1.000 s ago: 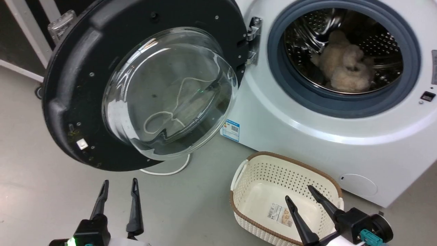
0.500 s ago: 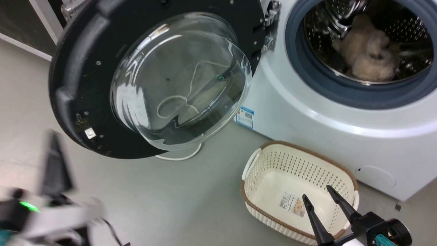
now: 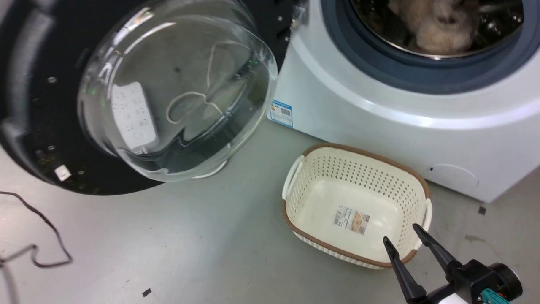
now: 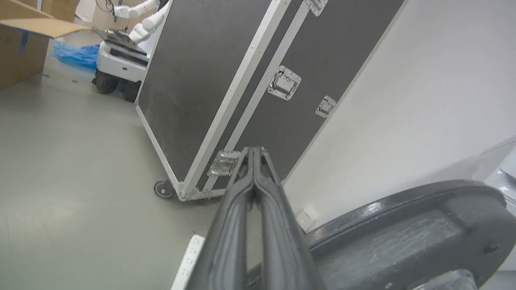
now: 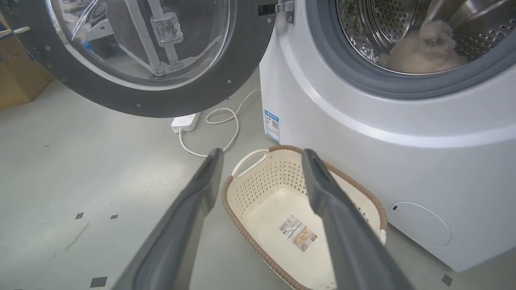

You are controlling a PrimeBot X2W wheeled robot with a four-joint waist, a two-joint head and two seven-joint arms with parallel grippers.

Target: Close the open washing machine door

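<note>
Left gripper (image 4: pixel 254 150), pinched closed, has left the lower-left frame and is reaching behind washing machine door (image 3: pixel 23 122). Right gripper (image 3: pixel 400 233) splayed, idle. Next: push door shut.

Washing machine door (image 3: pixel 143 93): top, left rim beyond head view edge.

One washing machine (image 3: pixel 379 126), one washing machine door (image 3: pixel 25 105), one basket (image 3: pixel 358 173), one power strip (image 5: pixel 185 122), one wheeled case (image 4: pixel 193 80)

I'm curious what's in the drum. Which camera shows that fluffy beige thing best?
The right wrist view: the fluffy beige bundle lies clear and sharp in the drum. The head view catches the bundle blurred and cut off by the top edge. The left wrist view faces the door rim and a case.
</note>
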